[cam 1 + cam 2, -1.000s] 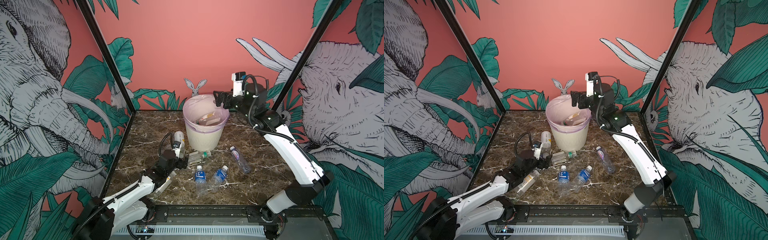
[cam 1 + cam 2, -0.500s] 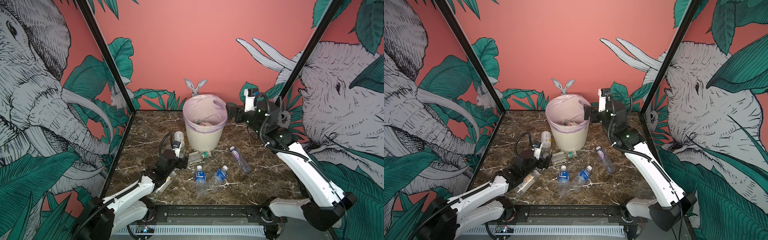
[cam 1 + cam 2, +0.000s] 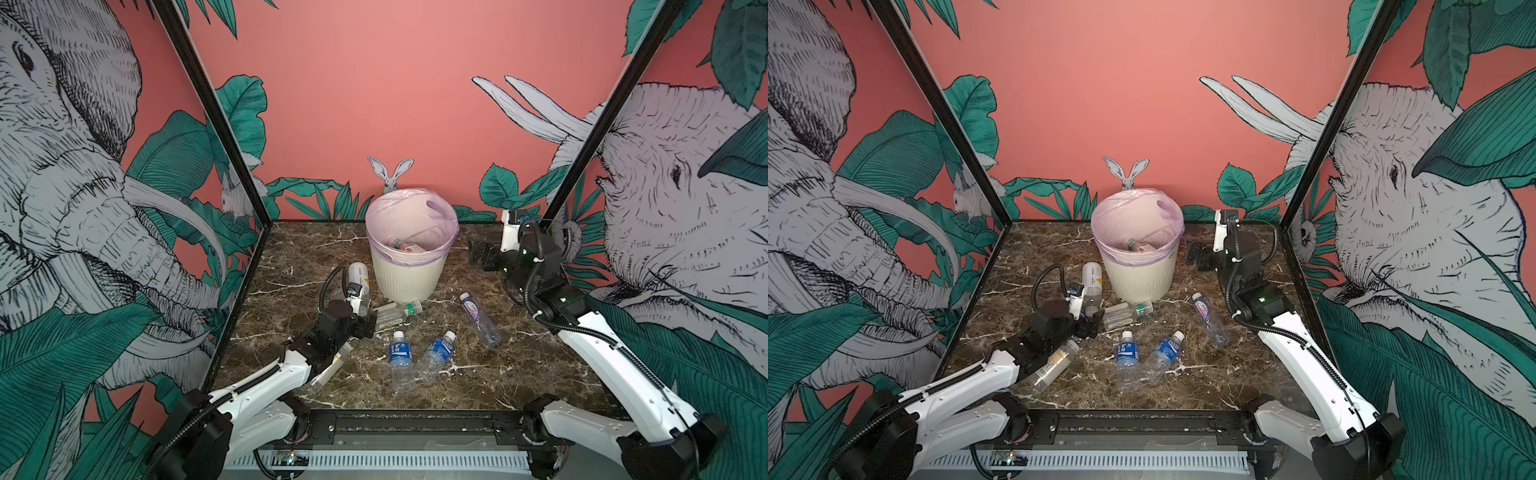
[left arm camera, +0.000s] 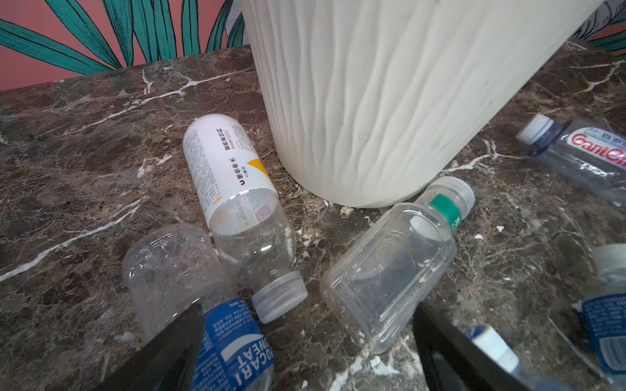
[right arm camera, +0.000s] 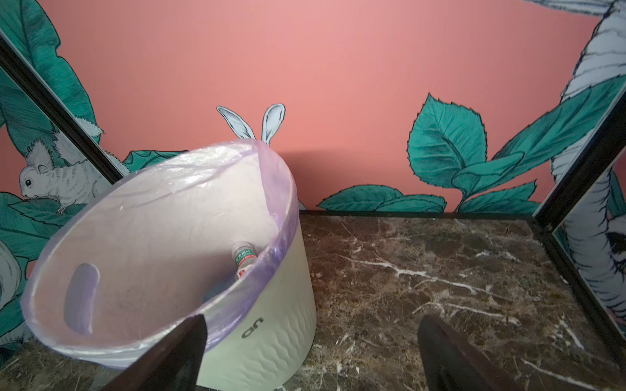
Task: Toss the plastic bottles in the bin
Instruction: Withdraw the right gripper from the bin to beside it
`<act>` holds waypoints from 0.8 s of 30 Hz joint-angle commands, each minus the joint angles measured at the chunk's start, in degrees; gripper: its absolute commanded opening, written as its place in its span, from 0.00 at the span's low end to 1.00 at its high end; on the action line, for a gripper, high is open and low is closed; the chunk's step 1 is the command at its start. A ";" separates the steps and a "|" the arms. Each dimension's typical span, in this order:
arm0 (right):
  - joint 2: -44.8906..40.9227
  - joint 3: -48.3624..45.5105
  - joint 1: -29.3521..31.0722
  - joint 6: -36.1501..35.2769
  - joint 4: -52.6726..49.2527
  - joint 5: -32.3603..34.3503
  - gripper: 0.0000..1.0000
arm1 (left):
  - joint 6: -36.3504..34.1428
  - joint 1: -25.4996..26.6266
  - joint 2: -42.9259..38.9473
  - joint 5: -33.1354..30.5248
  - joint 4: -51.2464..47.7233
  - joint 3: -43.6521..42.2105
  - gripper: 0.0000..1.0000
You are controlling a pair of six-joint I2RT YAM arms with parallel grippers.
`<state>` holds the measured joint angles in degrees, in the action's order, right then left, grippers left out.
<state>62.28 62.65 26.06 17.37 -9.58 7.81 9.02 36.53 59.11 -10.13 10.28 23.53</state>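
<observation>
The cream bin [image 3: 405, 282] [image 3: 1138, 282] with its lilac bag stands at the back middle, and bottles [image 3: 405, 245] [image 5: 244, 260] lie inside. Several plastic bottles lie on the marble: a white-and-yellow one [image 3: 358, 274] [image 4: 230, 169], a clear green-capped one [image 3: 397, 311] [image 4: 389, 270], a purple-labelled one [image 3: 478, 318], three blue-labelled ones [image 3: 400, 359] [image 3: 436, 357], and one under the left arm [image 3: 1054, 361]. My left gripper [image 3: 365, 326] [image 4: 311, 338] is open low over the clear bottle and a blue Pocari bottle [image 4: 233, 348]. My right gripper [image 3: 478, 255] [image 5: 311, 345] is open and empty, right of the bin.
Printed walls with black corner posts [image 3: 216, 124] [image 3: 590, 124] close in the marble table [image 3: 519, 374] on three sides. A black rail [image 3: 415, 419] runs along the front edge. The bin's wall [image 4: 389, 101] stands close ahead of the left gripper.
My right arm has drawn back from above the bin, moving right and down to the bin's side. The left arm has not moved.
</observation>
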 commanded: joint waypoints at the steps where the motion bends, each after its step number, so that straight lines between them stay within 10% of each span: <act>1: -0.80 -4.59 -0.14 2.13 7.11 -1.59 0.99 | 0.17 -0.22 -0.81 -0.16 -1.56 2.44 0.97; 24: -5.94 -21.07 2.69 1.51 20.03 5.98 0.99 | 1.13 -0.15 -12.36 -0.88 -21.26 8.54 0.95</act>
<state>57.04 42.17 28.49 19.11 7.07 11.81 9.50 36.56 50.00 -9.96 -4.95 30.04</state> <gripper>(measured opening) 0.992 0.945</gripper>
